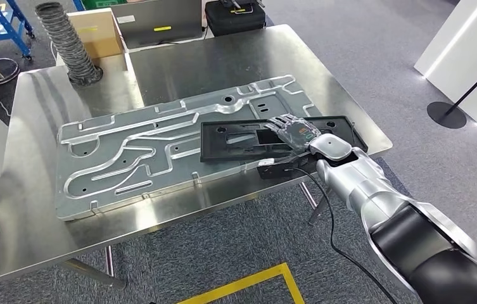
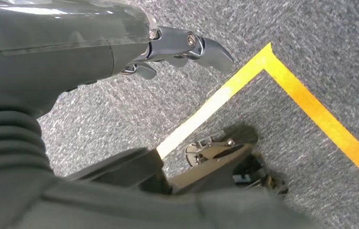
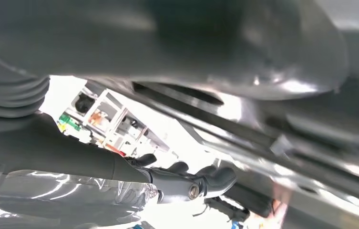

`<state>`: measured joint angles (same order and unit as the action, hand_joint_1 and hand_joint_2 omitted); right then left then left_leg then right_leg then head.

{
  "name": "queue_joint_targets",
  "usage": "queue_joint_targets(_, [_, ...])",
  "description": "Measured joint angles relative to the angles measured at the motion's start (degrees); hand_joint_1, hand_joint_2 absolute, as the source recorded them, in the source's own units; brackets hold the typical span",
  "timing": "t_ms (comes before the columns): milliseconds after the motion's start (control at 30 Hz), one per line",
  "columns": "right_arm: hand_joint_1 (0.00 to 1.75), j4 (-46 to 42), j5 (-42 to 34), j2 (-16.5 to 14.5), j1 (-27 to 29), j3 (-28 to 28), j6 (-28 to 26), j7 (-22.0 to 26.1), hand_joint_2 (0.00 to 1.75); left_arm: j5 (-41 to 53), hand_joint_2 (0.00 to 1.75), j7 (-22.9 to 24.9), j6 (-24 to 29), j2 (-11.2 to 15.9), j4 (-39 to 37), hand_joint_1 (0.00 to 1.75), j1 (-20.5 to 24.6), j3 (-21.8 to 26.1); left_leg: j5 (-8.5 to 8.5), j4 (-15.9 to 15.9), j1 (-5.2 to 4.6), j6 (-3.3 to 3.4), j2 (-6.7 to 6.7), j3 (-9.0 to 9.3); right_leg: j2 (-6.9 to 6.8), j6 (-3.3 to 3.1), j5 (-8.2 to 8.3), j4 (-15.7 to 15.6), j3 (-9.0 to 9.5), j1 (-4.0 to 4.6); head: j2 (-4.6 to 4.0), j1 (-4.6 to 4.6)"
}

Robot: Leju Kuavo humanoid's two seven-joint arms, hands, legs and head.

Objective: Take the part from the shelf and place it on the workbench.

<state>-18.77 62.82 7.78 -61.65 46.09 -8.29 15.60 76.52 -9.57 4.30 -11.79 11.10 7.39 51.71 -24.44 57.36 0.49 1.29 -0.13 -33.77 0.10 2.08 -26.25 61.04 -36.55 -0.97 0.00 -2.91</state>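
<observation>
1. The flat black rectangular plastic part [image 1: 248,140] lies on the stainless-steel tabletop [image 1: 39,209], overlapping the end of the large embossed silver metal panel [image 1: 159,149] nearest the robot's right arm.
2. The right hand [image 1: 294,134] is held palm-down just above the black part, at the end farthest from the panel's middle, fingers open in the air above its surface.
3. The left hand [image 2: 177,50] hangs over grey carpet beside yellow floor tape [image 2: 282,90], fingers loosely curled, holding nothing.
4. A grey ribbed hose [image 1: 68,41] stands at the tabletop's far corner, beyond the panel.
</observation>
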Motion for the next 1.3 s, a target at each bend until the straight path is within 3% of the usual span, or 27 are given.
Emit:
queue_joint_targets(100, [0.0,0.3,0.1,-1.1,-0.9,-0.6,0.4,-0.4,0.0,-0.6,0.0,0.0,0.0,0.1,0.0,0.0,-0.2,0.0,0.04,0.0,-0.1,0.38,0.44,-0.02,-0.03,0.39,-5.02,10.9,-5.17,-0.02,0.0,0.01])
queue_joint_targets(133, [0.0,0.5,0.2,-1.5,-1.2,-0.7,0.7,-0.5,0.0,-0.7,0.0,0.0,0.0,0.2,0.0,0.0,-0.3,0.0,0.01,0.0,-0.15,0.4,0.55,-0.02,-0.03,0.42,-5.42,13.1,-6.31,-0.02,0.0,0.01])
queue_joint_targets(167, [0.0,0.6,0.3,-1.8,-1.5,-0.9,1.0,-0.6,0.0,-0.9,0.0,0.0,0.0,0.2,0.0,0.0,-0.5,0.0,-0.02,0.1,-0.2,0.39,0.63,-0.01,-0.03,0.36,-4.74,13.1,-6.43,-0.01,0.0,0.01])
queue_joint_targets(200, [0.0,0.7,0.5,-2.1,-2.0,-1.1,1.3,-0.7,0.0,-1.1,0.0,-0.1,0.0,0.2,0.0,0.0,-0.6,0.1,-0.08,0.1,-0.24,0.34,0.68,0.01,-0.03,0.2,-3.08,10.8,-5.4,0.02,0.0,0.01])
queue_joint_targets(267, [0.0,0.9,0.8,-2.4,-3.6,-1.5,1.8,-0.9,0.0,-1.5,0.0,-0.2,0.0,0.2,0.0,0.0,-0.7,0.1,-0.27,0.4,-0.44,0.09,0.78,0.0,-0.01,-0.37,0.69,2.8,-1.68,0.25,0.0,0.01])
queue_joint_targets(333, [0.0,1.2,0.9,-2.7,-5.5,-2.0,2.3,-1.1,0.0,-2.1,0.0,-0.4,-0.1,0.3,0.0,0.0,-0.8,0.3,-0.45,0.6,-0.68,-0.34,0.91,-0.09,0.11,-0.99,2.24,-2.1,0.49,0.59,0.0,-0.01])
queue_joint_targets(433, [0.0,1.6,0.8,-2.9,-7.4,-3.0,2.7,-1.7,0.0,-3.2,0.0,-0.6,-0.1,0.4,0.0,0.0,-1.1,1.1,-0.69,0.8,-0.75,-1.12,1.16,-0.19,0.46,-1.84,2.55,-3.0,0.61,0.56,0.0,-0.01])
queue_joint_targets(500, [0.0,2.0,0.5,-2.8,-8.5,-4.0,2.7,-2.2,0.0,-3.7,0.0,-0.7,-0.1,0.4,0.0,0.0,-1.4,1.6,-2.65,3.2,-0.67,-1.66,1.03,-1.2,0.75,-2.49,2.96,-3.4,0.73,0.13,0.0,-0.02])
queue_joint_targets(600, [0.0,2.6,-0.1,-2.4,-9.6,-5.4,2.5,-2.9,0.0,-4.3,0.0,-0.8,-0.1,0.6,0.0,0.0,-2.1,2.3,-8.07,13.9,-0.17,-2.27,0.76,-5.45,1.21,-2.87,3.24,-3.5,0.6,0.01,0.0,-0.02])
queue_joint_targets(633, [0.0,2.8,-0.3,-2.2,-9.7,-6.0,2.4,-3.1,0.0,-4.5,0.0,-0.8,-0.1,0.6,0.0,0.0,-2.3,2.5,-8.88,16.6,-0.01,-2.39,0.76,-6.44,1.43,-2.88,3.29,-3.4,0.55,0.0,0.0,-0.02])
queue_joint_targets(667, [0.0,3.0,-0.5,-2.1,-9.8,-6.5,2.2,-3.4,0.0,-4.7,0.0,-0.8,-0.1,0.7,0.0,0.0,-2.5,2.8,-8.76,17.5,0.12,-2.46,0.76,-6.6,1.69,-2.85,3.32,-3.4,0.49,-0.02,0.0,-0.02])
queue_joint_targets(700, [0.0,3.2,-0.7,-2.0,-9.9,-7.1,2.1,-3.6,0.0,-4.9,0.0,-0.8,-0.1,0.7,0.0,0.0,-2.6,2.9,-7.49,15.9,0.22,-2.44,0.77,-5.55,1.99,-2.79,3.35,-3.2,0.45,-0.05,0.0,-0.02])
queue_joint_targets(767, [0.0,3.6,-1.1,-1.9,-10.2,-8.3,1.9,-3.8,0.0,-5.0,0.0,-0.8,-0.1,0.8,0.0,0.0,-2.9,3.2,-3.89,8.3,0.23,-2.11,0.81,-1.31,2.58,-2.58,3.38,-2.9,0.27,-0.05,0.0,-0.02])
queue_joint_targets(833, [0.0,3.9,-1.3,-1.9,-10.7,-9.5,1.7,-4.0,0.0,-5.1,0.0,-0.7,0.0,0.9,0.0,0.0,-3.0,3.6,-2.21,2.5,-0.01,-1.74,1.03,1.62,3.1,-1.95,3.69,-2.6,-0.36,0.19,0.0,-0.01])
queue_joint_targets(967, [0.0,4.6,-1.8,-1.8,-10.8,-11.3,1.1,-4.2,0.0,-5.1,0.0,-0.7,0.0,1.0,0.0,0.0,-3.2,4.1,-1.68,0.8,-0.01,-0.77,1.94,1.51,3.46,-0.4,4.12,-2.4,-1.44,0.2,0.0,-0.01])
queue_joint_targets(1033, [0.0,4.8,-2.0,-2.1,-10.8,-12.1,0.9,-4.3,0.0,-5.1,0.0,-0.7,0.0,1.0,0.0,0.0,-3.2,4.1,-0.87,0.3,0.13,0.03,2.93,0.94,2.33,0.2,0.71,1.3,-3.0,0.2,0.0,0.01])
queue_joint_targets(1100, [0.0,5.0,-2.1,-3.0,-10.7,-12.8,0.9,-4.5,0.0,-5.0,0.0,-0.8,-0.1,1.0,0.0,0.0,-3.2,4.1,-0.26,0.2,-0.17,0.41,3.73,0.02,1.24,0.72,-4.31,8.6,-5.8,0.23,0.0,0.01])
queue_joint_targets(1133, [0.0,5.2,-2.1,-3.5,-10.4,-13.1,0.9,-4.7,0.0,-4.9,0.0,-0.9,-0.1,1.0,0.0,0.0,-3.2,4.1,0.0,0.2,-0.28,0.42,4.13,-0.48,1.06,0.91,-5.7,11.8,-6.77,0.21,0.0,0.01])
queue_joint_targets(1167, [0.0,5.4,-2.0,-4.0,-10.2,-13.5,0.9,-4.9,0.0,-4.8,0.0,-1.1,-0.1,1.0,0.0,0.0,-3.2,4.1,0.27,0.2,-0.34,0.36,4.48,-0.94,0.96,1.04,-6.0,13.4,-6.94,0.18,0.0,0.01])
queue_joint_targets(1200, [0.0,5.5,-1.9,-4.4,-10.0,-13.8,0.8,-5.1,0.0,-4.8,0.0,-1.2,-0.1,1.0,0.0,0.0,-3.2,4.1,0.54,0.3,-0.37,0.25,4.83,-1.41,0.91,1.13,-5.29,12.9,-6.0,0.13,0.0,0.01])
queue_joint_targets(1267, [0.0,5.6,-1.7,-4.7,-9.8,-14.4,0.4,-5.3,0.0,-4.6,0.0,-1.4,0.0,1.0,0.0,0.0,-3.0,4.1,1.02,0.4,-0.38,-0.14,5.26,-1.99,1.02,1.15,-2.66,5.7,-0.91,-0.06,0.0,0.01])
queue_joint_targets(1300, [0.0,5.6,-1.6,-4.7,-9.8,-14.8,0.2,-5.3,0.0,-4.6,0.0,-1.4,0.0,1.0,0.0,0.0,-3.0,4.1,1.25,0.4,-0.44,-0.44,5.32,-2.19,1.26,0.74,-1.73,1.9,1.63,0.01,0.0,0.0])
